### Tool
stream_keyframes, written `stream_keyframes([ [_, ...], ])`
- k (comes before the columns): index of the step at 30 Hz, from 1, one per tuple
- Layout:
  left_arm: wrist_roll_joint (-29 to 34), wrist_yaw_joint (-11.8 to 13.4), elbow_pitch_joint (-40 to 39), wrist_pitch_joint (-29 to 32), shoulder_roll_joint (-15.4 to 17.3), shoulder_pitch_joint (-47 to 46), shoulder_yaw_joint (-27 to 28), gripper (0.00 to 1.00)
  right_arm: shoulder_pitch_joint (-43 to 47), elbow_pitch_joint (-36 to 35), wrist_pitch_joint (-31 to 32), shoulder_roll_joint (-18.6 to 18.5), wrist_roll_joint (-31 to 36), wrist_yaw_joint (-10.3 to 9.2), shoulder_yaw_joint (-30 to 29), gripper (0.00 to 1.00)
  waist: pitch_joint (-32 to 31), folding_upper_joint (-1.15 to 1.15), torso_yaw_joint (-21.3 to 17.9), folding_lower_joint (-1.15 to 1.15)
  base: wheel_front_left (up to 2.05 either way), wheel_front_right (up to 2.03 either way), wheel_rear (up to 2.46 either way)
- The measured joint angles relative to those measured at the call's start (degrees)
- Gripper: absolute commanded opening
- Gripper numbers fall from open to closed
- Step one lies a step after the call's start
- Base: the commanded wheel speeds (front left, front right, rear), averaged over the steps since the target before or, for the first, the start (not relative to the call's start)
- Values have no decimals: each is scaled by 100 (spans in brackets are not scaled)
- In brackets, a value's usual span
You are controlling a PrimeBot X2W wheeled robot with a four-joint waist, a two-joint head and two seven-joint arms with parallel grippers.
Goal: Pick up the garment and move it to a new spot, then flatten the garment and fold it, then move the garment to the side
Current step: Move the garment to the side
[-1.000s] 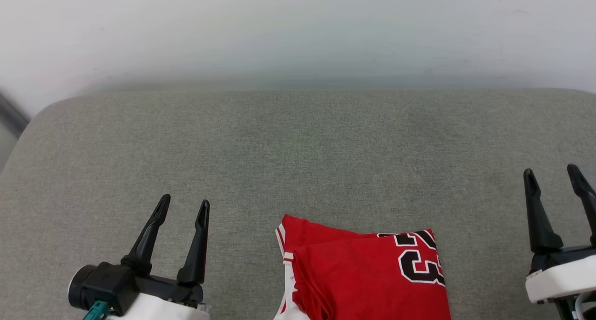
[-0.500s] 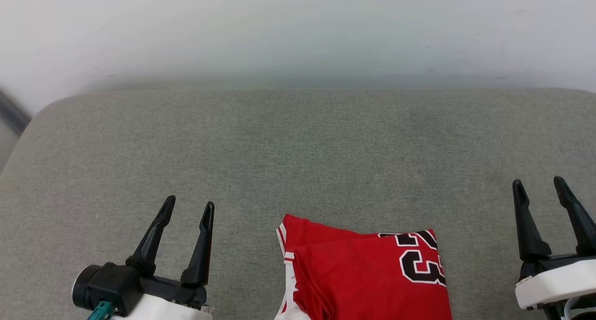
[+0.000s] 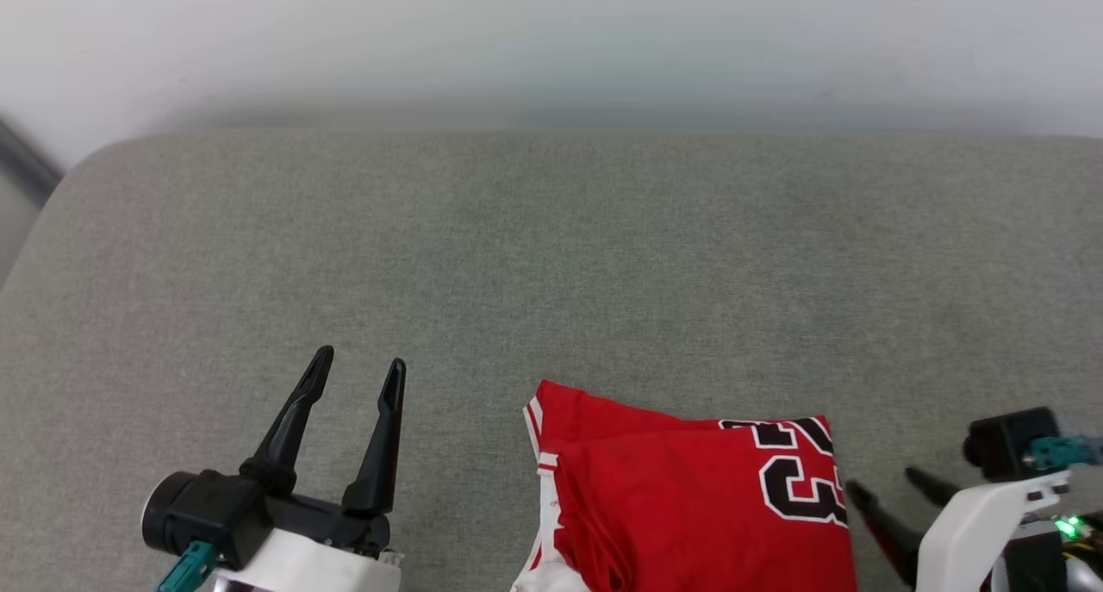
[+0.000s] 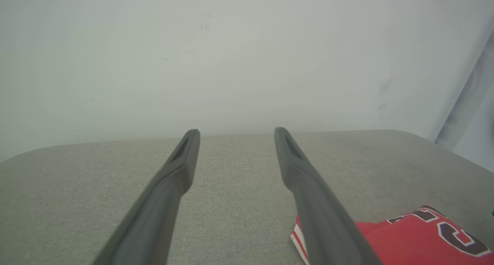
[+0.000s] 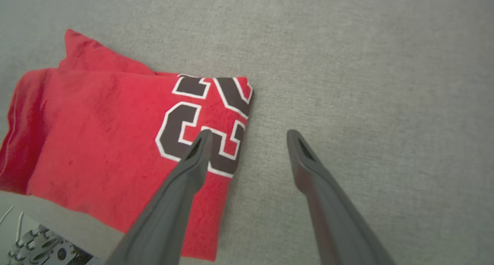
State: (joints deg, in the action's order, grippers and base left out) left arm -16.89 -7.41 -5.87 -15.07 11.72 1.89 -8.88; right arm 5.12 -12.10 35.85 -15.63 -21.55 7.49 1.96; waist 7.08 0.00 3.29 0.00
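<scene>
One folded garment [image 3: 689, 506] lies on grey cushion [image 3: 517, 256], seemingly untouched.

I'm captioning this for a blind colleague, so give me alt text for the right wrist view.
A folded red garment with dark, white-edged numerals lies on a grey fabric surface. The right tool is open, one dark finger crossing the garment's numbered edge, the other over bare fabric.

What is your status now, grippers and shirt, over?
Left gripper open, holding nothing. Right gripper open, tips at the right edge of the red shirt. Shirt lies folded on the grey cushion. No obstacle seen near it.
</scene>
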Motion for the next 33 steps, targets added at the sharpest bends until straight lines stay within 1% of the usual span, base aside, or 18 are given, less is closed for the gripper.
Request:
stream_keyframes([
  [3,5,0,31,0,16,-92,-51,100,28,-125,934,66,-141,1,46,100,127,0,60,0,0,0,0],
  [5,7,0,45,0,22,-163,-101,100,23,-160,1401,76,-134,1,30,100,220,0,108,0,0,0,0],
  [9,7,0,76,0,21,-304,-208,100,-90,-116,1962,321,-115,1,-41,100,397,0,249,0,0,0,0],
  [13,3,0,108,0,23,-411,-275,100,-247,136,2210,530,-91,1,-51,100,556,0,406,0,0,0,0],
  [20,-1,0,157,0,29,-563,-366,100,-439,613,2243,579,48,-10,1,100,723,0,660,0,0,0,0],
  [21,-2,0,160,0,29,-564,-365,100,-465,671,2207,571,53,-10,29,53,729,0,681,0,0,0,0],
  [22,-7,0,166,0,29,-564,-364,100,-480,724,2168,571,57,-10,41,0,728,0,695,0,0,0,0],
  [27,-38,0,246,0,54,-559,-380,100,-639,903,1815,443,177,1,385,0,658,0,668,0,0,0,0],
  [30,-44,0,255,0,56,-554,-403,100,-792,880,1566,170,410,7,694,0,608,0,562,0,0,0,0],
  [33,-44,0,248,0,66,-551,-454,100,-1163,764,1397,-274,709,4,1023,0,563,0,386,0,0,0,0],
])
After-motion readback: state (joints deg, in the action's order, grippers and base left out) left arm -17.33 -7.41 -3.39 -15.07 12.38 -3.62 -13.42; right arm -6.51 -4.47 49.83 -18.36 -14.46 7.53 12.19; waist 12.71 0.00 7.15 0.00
